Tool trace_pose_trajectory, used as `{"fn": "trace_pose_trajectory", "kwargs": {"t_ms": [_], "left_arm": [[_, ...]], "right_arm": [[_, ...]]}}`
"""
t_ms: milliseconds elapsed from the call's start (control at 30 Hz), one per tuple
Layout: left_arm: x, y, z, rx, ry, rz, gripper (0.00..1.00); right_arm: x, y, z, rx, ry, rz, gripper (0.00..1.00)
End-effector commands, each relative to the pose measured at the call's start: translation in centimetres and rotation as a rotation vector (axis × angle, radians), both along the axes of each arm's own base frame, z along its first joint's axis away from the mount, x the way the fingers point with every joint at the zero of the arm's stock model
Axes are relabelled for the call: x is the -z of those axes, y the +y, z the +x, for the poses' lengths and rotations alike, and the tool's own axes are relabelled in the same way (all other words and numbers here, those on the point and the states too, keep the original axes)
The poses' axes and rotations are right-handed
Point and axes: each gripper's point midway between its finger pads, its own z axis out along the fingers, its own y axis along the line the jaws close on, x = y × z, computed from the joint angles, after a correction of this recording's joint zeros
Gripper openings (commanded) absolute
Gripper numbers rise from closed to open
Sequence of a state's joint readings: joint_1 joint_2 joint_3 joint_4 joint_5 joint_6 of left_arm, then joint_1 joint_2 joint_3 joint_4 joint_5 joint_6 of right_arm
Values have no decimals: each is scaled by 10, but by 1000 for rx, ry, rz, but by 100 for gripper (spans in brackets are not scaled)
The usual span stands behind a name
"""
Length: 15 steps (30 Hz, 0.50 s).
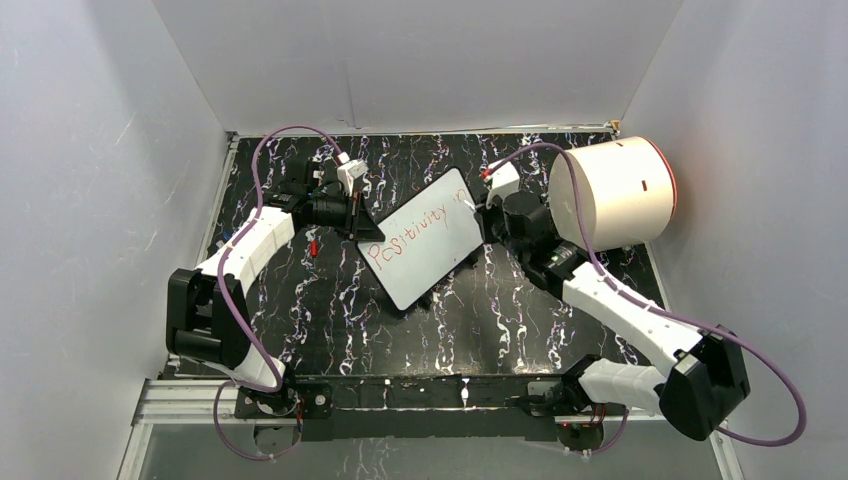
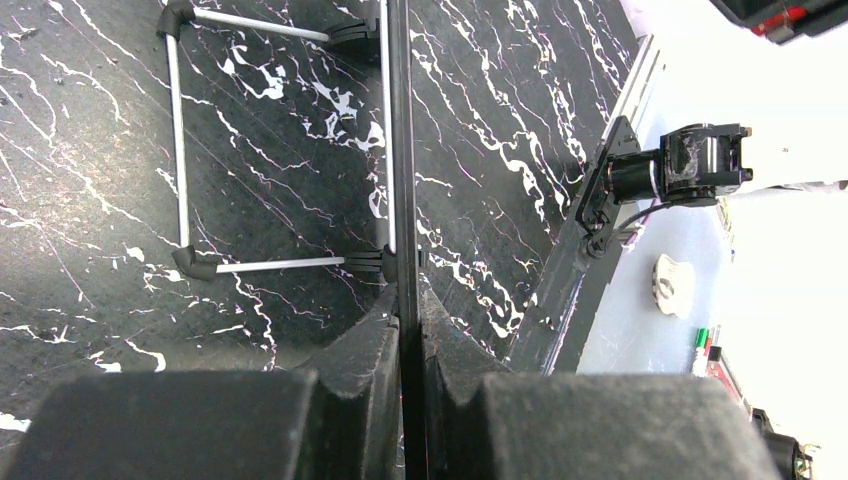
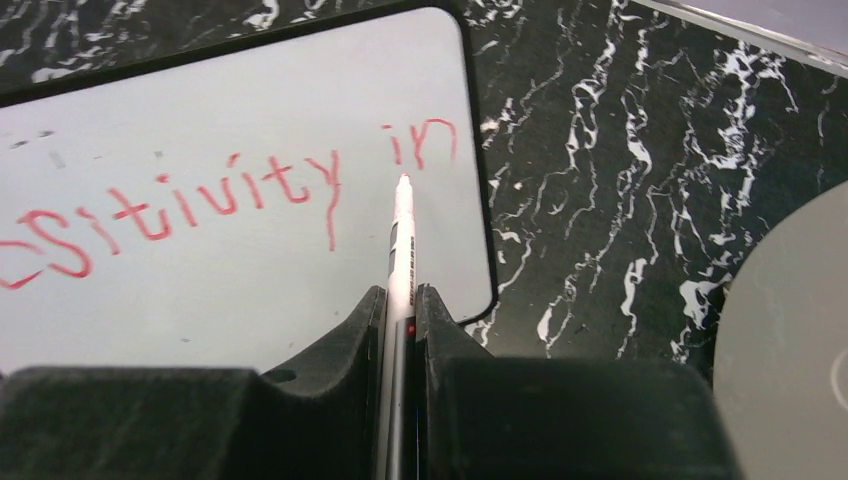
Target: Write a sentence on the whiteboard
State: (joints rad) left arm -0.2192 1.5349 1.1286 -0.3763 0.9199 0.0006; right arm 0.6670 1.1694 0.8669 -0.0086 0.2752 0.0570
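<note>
The whiteboard (image 1: 425, 250) is held tilted above the black marbled table, and it also shows in the right wrist view (image 3: 200, 280). Red handwriting on it (image 1: 415, 232) reads "Positivity in" on one line; the right wrist view shows its end, "sitivity in" (image 3: 230, 190). My left gripper (image 1: 357, 214) is shut on the board's left edge, which the left wrist view shows as a thin black line (image 2: 401, 150) between the jaws (image 2: 410, 310). My right gripper (image 1: 482, 212) (image 3: 400, 300) is shut on a white marker (image 3: 402, 240). Its red tip is just below the "in".
A big white cylinder with a red rim (image 1: 615, 195) lies at the back right, close behind my right arm; it shows in the right wrist view too (image 3: 790, 340). A small red piece (image 1: 313, 247) lies near my left arm. The board's wire stand (image 2: 180, 150) rests on the table.
</note>
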Motion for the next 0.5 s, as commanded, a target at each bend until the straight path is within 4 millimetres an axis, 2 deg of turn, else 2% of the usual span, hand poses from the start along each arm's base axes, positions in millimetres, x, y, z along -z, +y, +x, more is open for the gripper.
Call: {"fn": "trace_pose_trajectory", "kwargs": {"t_ms": [0, 100, 300, 467], "left_arm": [[27, 9, -7, -23, 80, 93, 0], [24, 7, -6, -16, 80, 80, 0], [30, 10, -6, -25, 82, 108, 0], [31, 8, -7, -14, 98, 97, 0]], "right_arm": [[6, 14, -20, -45, -1, 3, 0], [12, 28, -38, -86, -1, -9, 0], [12, 50, -67, -166, -21, -24, 0], [23, 63, -81, -206, -16, -40, 0]]}}
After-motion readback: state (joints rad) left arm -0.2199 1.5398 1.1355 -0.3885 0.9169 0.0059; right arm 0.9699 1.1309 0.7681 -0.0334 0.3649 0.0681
